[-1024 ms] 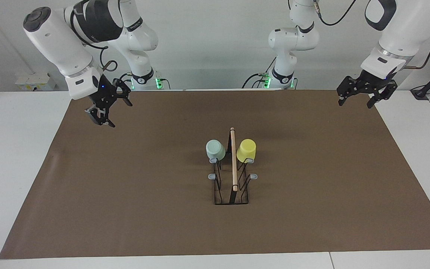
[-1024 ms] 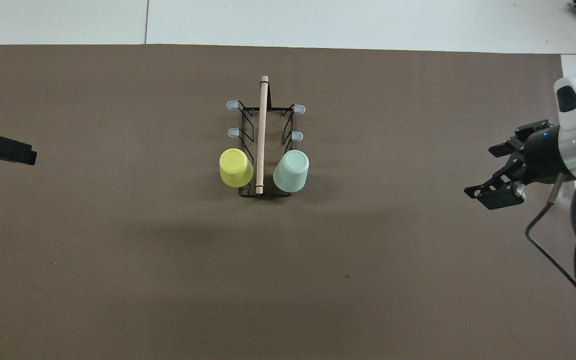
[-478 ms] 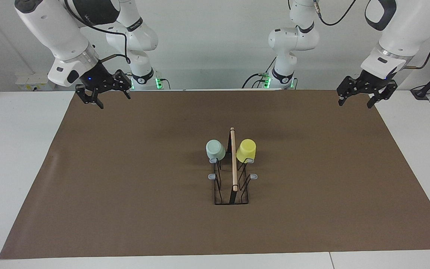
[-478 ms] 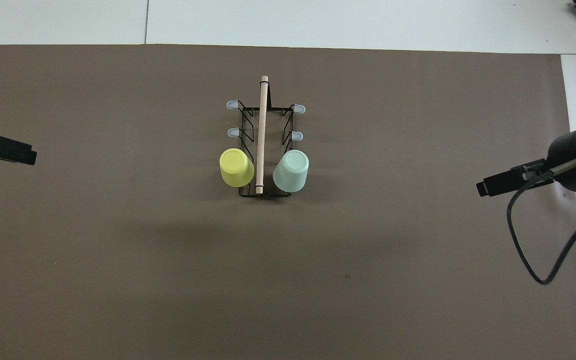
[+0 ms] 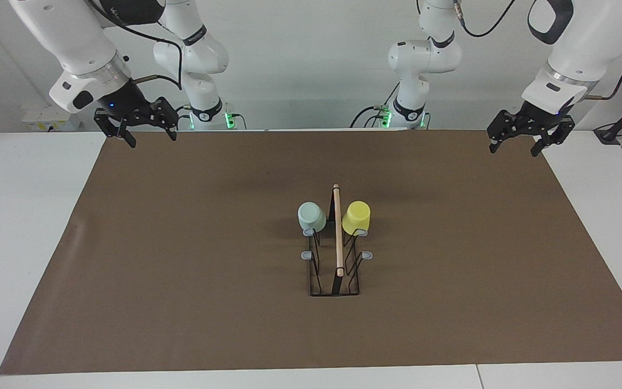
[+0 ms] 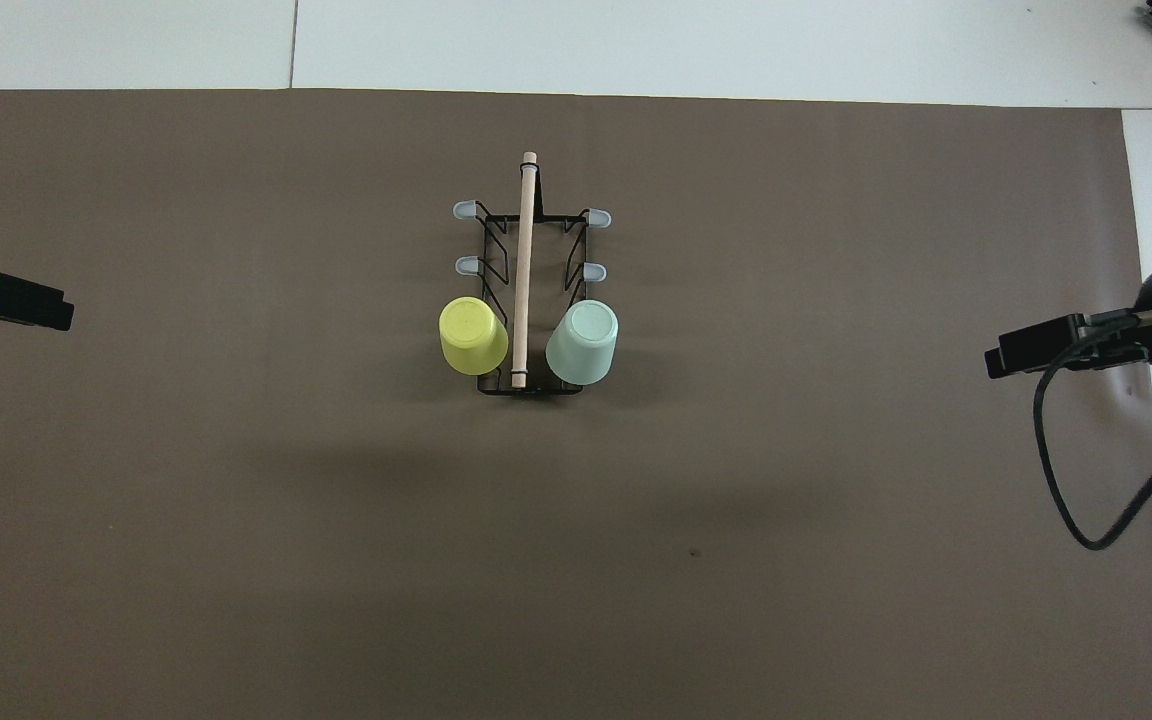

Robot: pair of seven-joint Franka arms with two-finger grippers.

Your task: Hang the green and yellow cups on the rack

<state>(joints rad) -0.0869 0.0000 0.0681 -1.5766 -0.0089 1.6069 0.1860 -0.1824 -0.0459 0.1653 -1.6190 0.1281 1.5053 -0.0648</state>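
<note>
Within the last second, pulled the right gripper point(image 5: 150, 139) up and out from over the brown paper mat point(image 5: 181, 259), turned the wrist level, and brought it to hang over the mat near the middle of its edge at the right arm's end, jaws released and holding nothing. Left the left gripper point(image 5: 513, 150) where it was, waiting over the mat near the middle of its edge at the left arm's end, likewise spread wide and empty. Moved nothing else: found the pale mint green plastic cup point(image 5: 311, 217) and the bright lemon yellow plastic cup point(image 5: 356, 218) exactly as before, each upturned on a grey-tipped prong of the narrow black wire rack with the light wooden top bar point(image 5: 337, 237), on the pair of prongs nearest the robots, green toward the right arm's end, yellow toward the left arm's. Reads as the task done and the arms retiring; judged nothing more to hang. From the facing view, gets the height of both grippers well clear of the mat, the parted fingertips, and the cups lifted off the mat on their prongs. From the overhead view, gets only a dark sliver of each gripper at the frame edges, with no telling the jaw gap, but a clean look down at both cup bottoms, the four bare prongs farther out, and the bar running straight between the cups.
</note>
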